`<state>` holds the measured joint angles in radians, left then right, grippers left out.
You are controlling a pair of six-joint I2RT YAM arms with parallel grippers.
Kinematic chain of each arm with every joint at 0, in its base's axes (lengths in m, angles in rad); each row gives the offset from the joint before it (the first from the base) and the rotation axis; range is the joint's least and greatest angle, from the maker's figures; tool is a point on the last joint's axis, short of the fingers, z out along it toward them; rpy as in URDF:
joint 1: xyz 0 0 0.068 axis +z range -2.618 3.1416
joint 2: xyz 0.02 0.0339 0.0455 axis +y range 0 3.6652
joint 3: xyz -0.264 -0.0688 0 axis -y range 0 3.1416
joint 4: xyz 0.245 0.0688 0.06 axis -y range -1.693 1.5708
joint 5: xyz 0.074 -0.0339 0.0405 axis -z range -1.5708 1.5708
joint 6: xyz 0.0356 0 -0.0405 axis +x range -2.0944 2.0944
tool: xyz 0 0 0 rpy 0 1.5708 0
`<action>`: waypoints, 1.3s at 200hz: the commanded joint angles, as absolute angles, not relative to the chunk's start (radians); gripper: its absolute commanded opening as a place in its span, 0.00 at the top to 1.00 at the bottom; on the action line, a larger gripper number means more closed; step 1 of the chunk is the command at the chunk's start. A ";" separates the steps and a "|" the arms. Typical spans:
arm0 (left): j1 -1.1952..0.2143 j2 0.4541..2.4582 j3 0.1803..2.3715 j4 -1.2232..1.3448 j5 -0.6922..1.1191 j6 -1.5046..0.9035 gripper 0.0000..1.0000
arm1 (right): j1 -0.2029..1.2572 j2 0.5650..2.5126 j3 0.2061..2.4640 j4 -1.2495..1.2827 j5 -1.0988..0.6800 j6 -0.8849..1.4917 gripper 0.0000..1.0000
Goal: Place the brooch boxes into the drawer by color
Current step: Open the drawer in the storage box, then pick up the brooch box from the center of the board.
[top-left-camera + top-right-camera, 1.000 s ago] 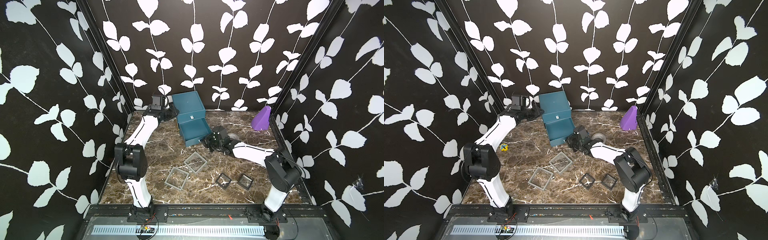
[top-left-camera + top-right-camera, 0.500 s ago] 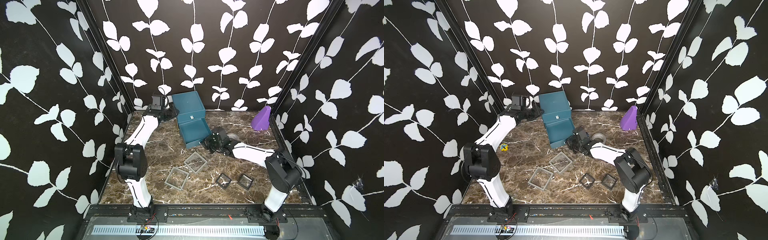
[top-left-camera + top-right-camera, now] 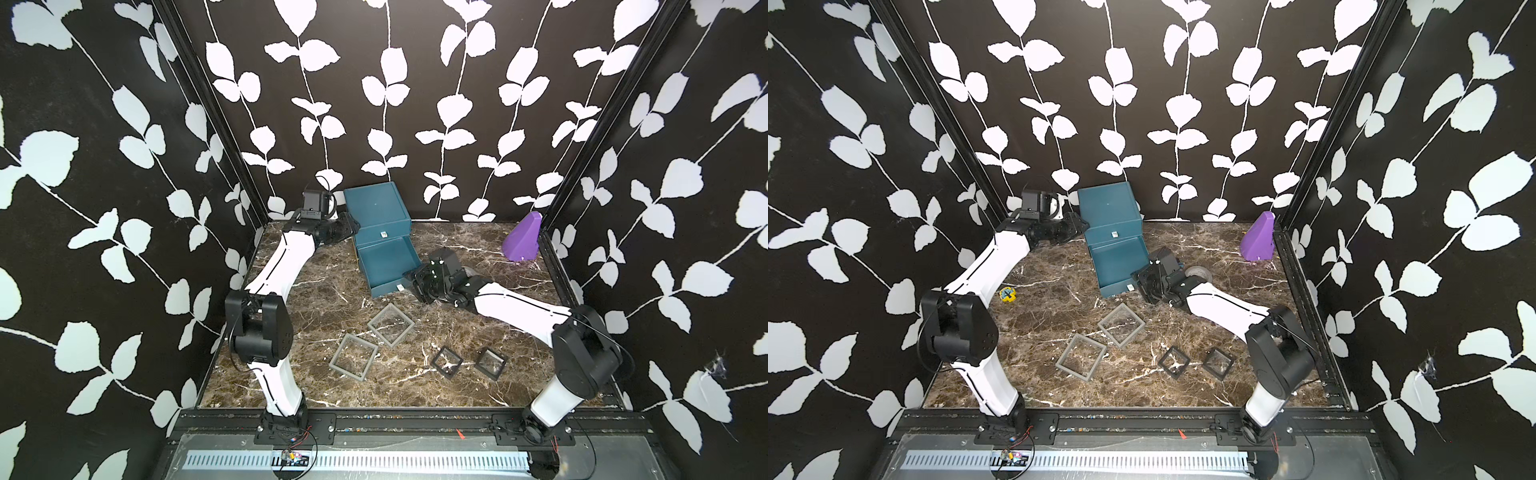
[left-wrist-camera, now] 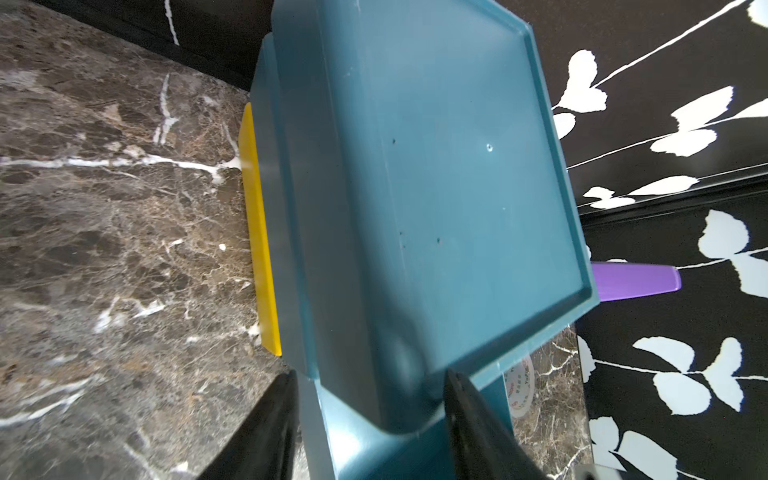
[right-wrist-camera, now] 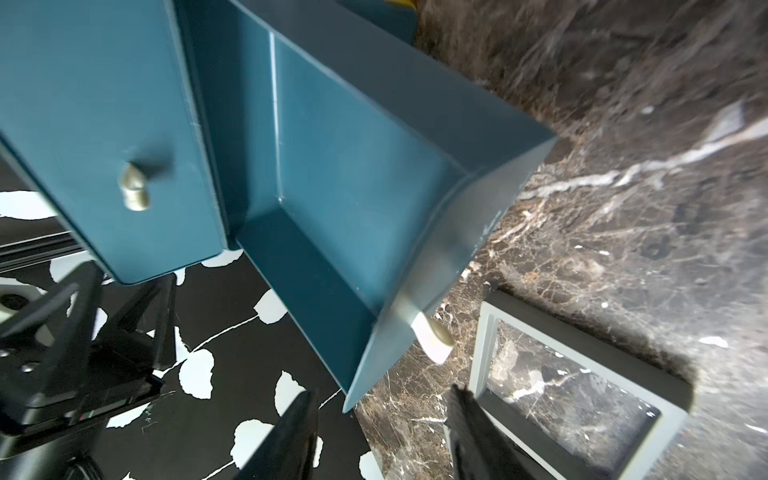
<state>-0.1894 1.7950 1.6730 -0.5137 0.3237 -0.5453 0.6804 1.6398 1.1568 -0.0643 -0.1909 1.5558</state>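
My right pincer (image 5: 382, 390) is about half open and holds nothing. Its tips sit just short of the silver pull (image 5: 432, 336) on the open drawer (image 3: 384, 264). My left pincer (image 4: 370, 378) is partly open too, with one jaw on each side of a corner of the teal chest (image 3: 376, 205), which stands by the back edge of the table (image 3: 316, 386). I do not think that hold is firm, so the chest could slide if I bump the drawer. Two grey brooch boxes (image 3: 390, 330), (image 3: 354, 362) lie mid-table, one just beside the drawer's front. Two black brooch boxes (image 3: 448, 362), (image 3: 490, 363) lie nearer the front edge. The grey ones look wide and might catch on the drawer's rim. A yellow edge (image 4: 257, 232) shows at the chest's foot. The red print on the tape roll (image 4: 519, 386) is too cut off to read.
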 commanded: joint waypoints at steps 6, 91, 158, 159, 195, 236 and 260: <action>-0.198 1.677 1.661 -0.591 0.296 -0.489 0.46 | 0.666 1.545 1.216 -0.179 -0.154 1.409 0.47; -0.323 1.370 1.338 -0.705 0.259 -0.302 0.58 | 0.642 1.324 1.271 -0.410 -0.254 0.788 0.56; -0.615 1.183 1.029 -0.628 0.115 -0.385 0.65 | 0.618 1.108 1.147 -0.496 -0.334 0.664 0.60; -0.621 1.182 1.027 -0.626 0.111 -0.386 0.65 | 0.617 1.106 1.144 -0.497 -0.334 0.664 0.60; -0.868 1.200 0.960 -0.593 -0.043 -0.420 0.67 | 0.592 1.019 1.092 -0.535 -0.361 0.668 0.61; -1.020 1.349 0.981 -0.607 -0.145 -0.449 0.76 | 0.549 0.899 1.051 -0.640 -0.377 0.642 0.62; -1.053 1.427 1.002 -0.607 -0.165 -0.443 0.74 | 0.530 0.844 1.050 -0.696 -0.396 0.632 0.62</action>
